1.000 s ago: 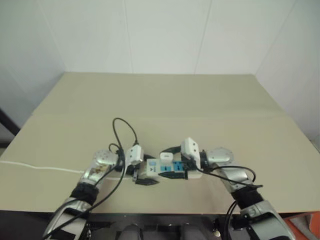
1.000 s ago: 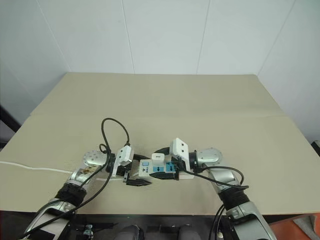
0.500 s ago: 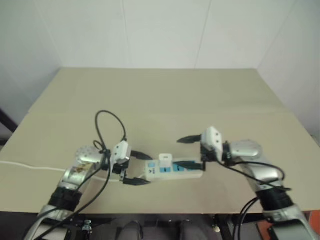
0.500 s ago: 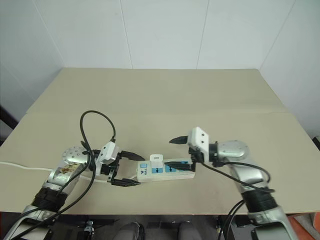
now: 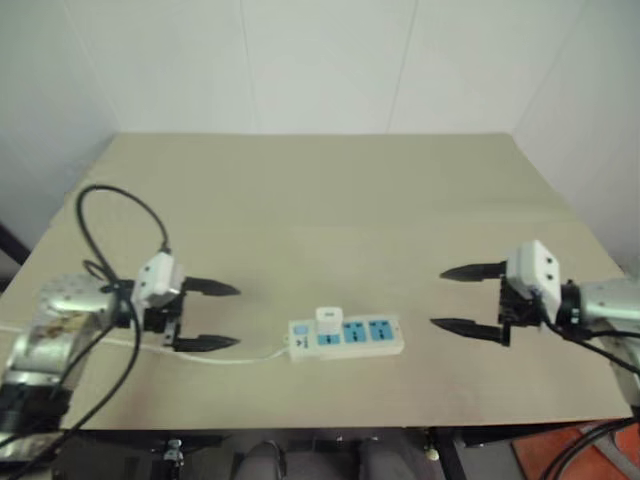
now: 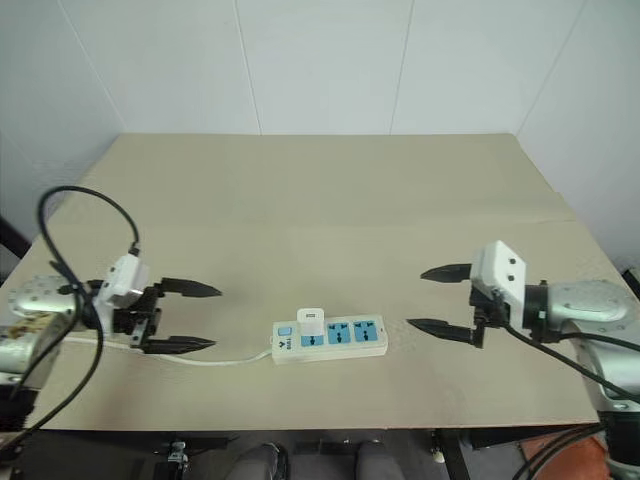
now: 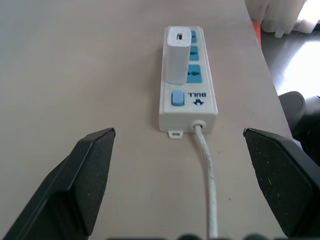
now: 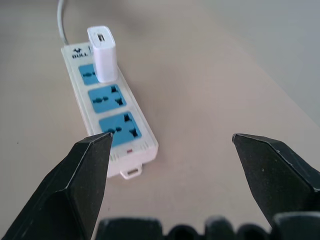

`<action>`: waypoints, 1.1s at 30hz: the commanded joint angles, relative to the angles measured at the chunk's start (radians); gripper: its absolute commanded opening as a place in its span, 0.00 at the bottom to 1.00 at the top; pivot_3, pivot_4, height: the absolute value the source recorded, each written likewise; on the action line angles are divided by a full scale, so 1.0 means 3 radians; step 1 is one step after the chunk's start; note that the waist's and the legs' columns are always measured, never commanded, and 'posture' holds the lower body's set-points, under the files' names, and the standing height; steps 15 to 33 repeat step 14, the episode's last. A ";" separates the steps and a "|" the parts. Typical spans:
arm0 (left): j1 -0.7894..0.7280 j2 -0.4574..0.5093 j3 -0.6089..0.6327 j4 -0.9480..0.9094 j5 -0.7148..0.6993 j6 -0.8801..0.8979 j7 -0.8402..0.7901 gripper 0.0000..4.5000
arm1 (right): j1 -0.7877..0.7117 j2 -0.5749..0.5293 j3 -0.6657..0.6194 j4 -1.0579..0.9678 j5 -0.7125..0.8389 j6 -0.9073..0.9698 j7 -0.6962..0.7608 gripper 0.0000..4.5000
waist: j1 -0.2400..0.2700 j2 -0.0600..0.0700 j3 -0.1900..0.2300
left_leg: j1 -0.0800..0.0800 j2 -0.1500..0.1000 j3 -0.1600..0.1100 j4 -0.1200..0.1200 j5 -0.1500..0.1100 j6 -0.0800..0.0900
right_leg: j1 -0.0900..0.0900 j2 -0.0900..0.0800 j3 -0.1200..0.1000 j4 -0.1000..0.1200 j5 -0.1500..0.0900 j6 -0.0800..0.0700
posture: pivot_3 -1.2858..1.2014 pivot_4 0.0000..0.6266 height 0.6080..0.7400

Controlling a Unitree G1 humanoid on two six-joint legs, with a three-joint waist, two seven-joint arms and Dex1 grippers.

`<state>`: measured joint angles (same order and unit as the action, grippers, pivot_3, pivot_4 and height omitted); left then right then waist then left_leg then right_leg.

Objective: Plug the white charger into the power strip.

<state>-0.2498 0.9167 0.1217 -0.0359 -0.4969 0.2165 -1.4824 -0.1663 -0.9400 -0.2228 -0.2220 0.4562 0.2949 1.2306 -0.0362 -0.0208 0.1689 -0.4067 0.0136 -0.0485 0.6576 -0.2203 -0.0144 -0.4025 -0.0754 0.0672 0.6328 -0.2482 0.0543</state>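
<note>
The power strip [image 5: 362,336] lies flat on the table near its front edge, blue sockets facing up. Its thin white cord [image 6: 230,357] runs off to the left. The white charger [image 5: 327,321] stands upright in the socket nearest the switch end, also seen in the left wrist view as the charger [image 7: 177,55] on the strip [image 7: 190,100]. My left gripper [image 5: 238,316] hovers open to the left of the strip, pointing at it, holding nothing. My right gripper [image 5: 437,297] hovers open to the right of the strip, also pointing at it and empty.
The beige table [image 5: 330,200] reaches back to white walls. Its front edge [image 5: 330,425] runs close in front of the strip. A black cable [image 5: 110,200] loops above my left wrist.
Both grippers have pulled away from the power strip, the left one to the left and the right one to the right, and both have risen. The charger stays standing in the strip.
</note>
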 commanded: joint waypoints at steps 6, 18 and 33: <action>0.0346 0.0119 0.0419 -0.0417 -0.0223 0.0201 0.0195 0.99 | 0.0218 -0.0171 -0.0328 -0.0236 0.0065 0.0012 -0.0042 1.00 | -0.0001 0.0000 0.0002 | 0.0000 0.0001 0.0001 0.0001 0.0000 0.0000 | 0.0000 0.0001 0.0000 -0.0001 -0.0001 0.0001 | 0.52 0.24 1.00; 0.0344 0.0109 0.0375 -0.0484 -0.0249 0.0243 0.0257 0.99 | 0.0223 -0.0202 -0.0309 -0.0223 0.0047 0.0003 -0.0036 1.00 | 0.0001 0.0000 0.0002 | 0.0000 0.0001 0.0002 0.0001 0.0000 0.0000 | 0.0000 0.0001 0.0001 -0.0001 0.0000 -0.0001 | 0.52 0.24 1.00; 0.0344 0.0109 0.0375 -0.0484 -0.0249 0.0243 0.0257 0.99 | 0.0223 -0.0202 -0.0309 -0.0223 0.0047 0.0003 -0.0036 1.00 | 0.0001 0.0000 0.0002 | 0.0000 0.0001 0.0002 0.0001 0.0000 0.0000 | 0.0000 0.0001 0.0001 -0.0001 0.0000 -0.0001 | 0.52 0.24 1.00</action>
